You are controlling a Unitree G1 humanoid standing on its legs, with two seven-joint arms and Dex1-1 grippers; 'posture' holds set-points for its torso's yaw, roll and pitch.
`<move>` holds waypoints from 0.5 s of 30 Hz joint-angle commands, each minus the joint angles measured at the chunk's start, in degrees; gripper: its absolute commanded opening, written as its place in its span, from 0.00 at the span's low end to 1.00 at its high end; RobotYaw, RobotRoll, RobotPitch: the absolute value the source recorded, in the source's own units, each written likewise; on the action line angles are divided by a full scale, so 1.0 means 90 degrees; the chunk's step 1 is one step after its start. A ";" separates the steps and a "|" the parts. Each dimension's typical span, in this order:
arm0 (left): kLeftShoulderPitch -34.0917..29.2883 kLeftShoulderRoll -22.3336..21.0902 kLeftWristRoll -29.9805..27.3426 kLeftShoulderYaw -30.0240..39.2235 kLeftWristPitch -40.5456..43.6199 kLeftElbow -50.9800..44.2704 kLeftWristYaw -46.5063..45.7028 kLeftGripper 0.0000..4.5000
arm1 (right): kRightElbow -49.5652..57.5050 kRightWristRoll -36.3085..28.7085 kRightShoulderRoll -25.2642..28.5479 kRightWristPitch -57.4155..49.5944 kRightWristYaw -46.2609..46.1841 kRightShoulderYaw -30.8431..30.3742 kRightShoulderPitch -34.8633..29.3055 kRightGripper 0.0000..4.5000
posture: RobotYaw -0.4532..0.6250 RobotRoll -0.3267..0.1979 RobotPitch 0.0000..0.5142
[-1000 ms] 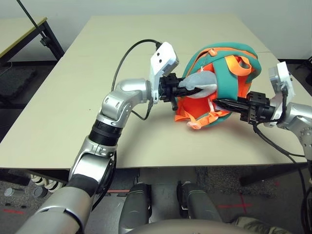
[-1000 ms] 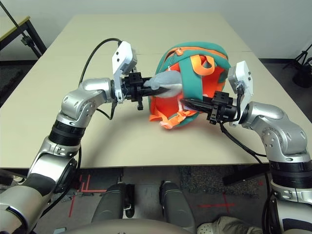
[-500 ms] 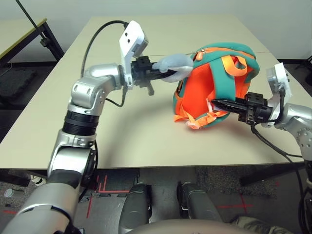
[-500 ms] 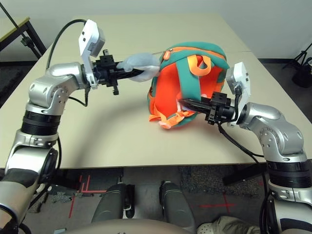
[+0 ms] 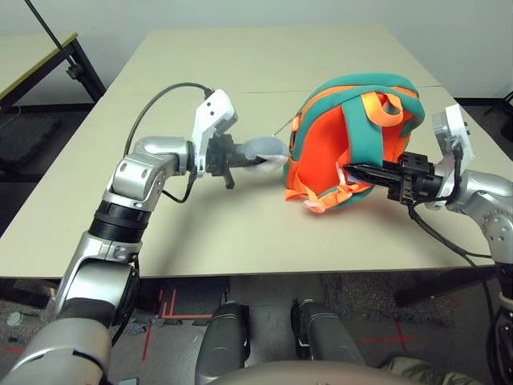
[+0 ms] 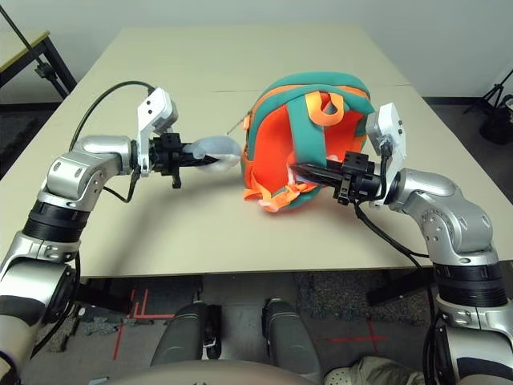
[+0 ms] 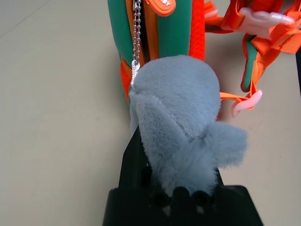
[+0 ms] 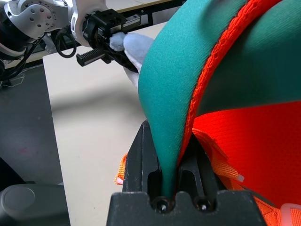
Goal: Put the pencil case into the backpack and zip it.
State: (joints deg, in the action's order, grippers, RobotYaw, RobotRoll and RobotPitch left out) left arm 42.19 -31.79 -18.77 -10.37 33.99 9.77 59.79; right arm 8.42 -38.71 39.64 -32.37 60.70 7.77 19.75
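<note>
No readable writing. Backpack (image 5: 353, 132) upright on desk (image 5: 240, 216). Left claw (image 5: 244, 163) clamped on plush toy (image 5: 263, 149), now pulled leftward, lower. Right claw (image 6: 309, 172) clamped on backpack's teal edge, unmoved.

The plush toy (image 7: 181, 122) hides the left pincer's (image 7: 176, 188) fingertips.

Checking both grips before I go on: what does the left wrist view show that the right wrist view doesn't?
Left wrist only: the bead chain linking the plush toy to the backpack, a pink buckle, and the left end effector shut on the toy.
Right wrist only: the right end effector pinching a teal backpack flap between its fingers, and the left arm seen from across the table.
Both: backpack, toy, table.
</note>
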 commanded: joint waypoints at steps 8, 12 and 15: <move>-0.0498 -0.0014 0.0410 -0.0253 -0.0124 0.0537 0.0076 0.08 | 0.0063 0.0037 -0.0016 0.0015 0.0103 -0.0130 -0.0083 0.01 | 0.51 0.62 0.18; -0.0523 0.0007 0.0399 -0.0219 -0.0099 0.0549 0.0086 0.08 | 0.0059 0.0046 -0.0006 0.0002 0.0120 -0.0133 -0.0098 0.01 | 0.51 0.62 0.18; -0.0552 -0.0036 0.0468 -0.0246 -0.0188 0.0666 0.0118 0.08 | 0.0059 0.0059 -0.0003 0.0003 0.0121 -0.0145 -0.0104 0.01 | 0.51 0.62 0.18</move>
State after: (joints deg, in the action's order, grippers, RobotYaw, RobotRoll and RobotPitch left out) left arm 38.35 -31.43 -16.13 -12.04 32.22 14.16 60.72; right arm 8.43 -38.23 39.64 -32.34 60.73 7.63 19.21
